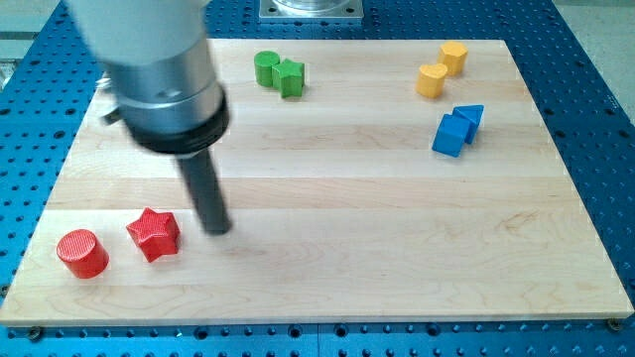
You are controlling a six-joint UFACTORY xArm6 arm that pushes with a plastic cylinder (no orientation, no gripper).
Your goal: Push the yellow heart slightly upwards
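Observation:
Two yellow blocks sit touching at the view's upper right: one [431,79] with a notched top that looks like the heart, and another [453,57] just above and right of it whose shape I cannot make out. My tip [217,230] rests on the board at the lower left, just right of the red star [153,234] with a small gap between them. It is far from both yellow blocks.
A red cylinder [82,253] lies left of the star. Two green blocks [266,67] [291,76] touch at the top centre. Two blue blocks [449,135] [469,119] touch below the yellow pair. The wooden board [347,248] lies on a blue perforated table.

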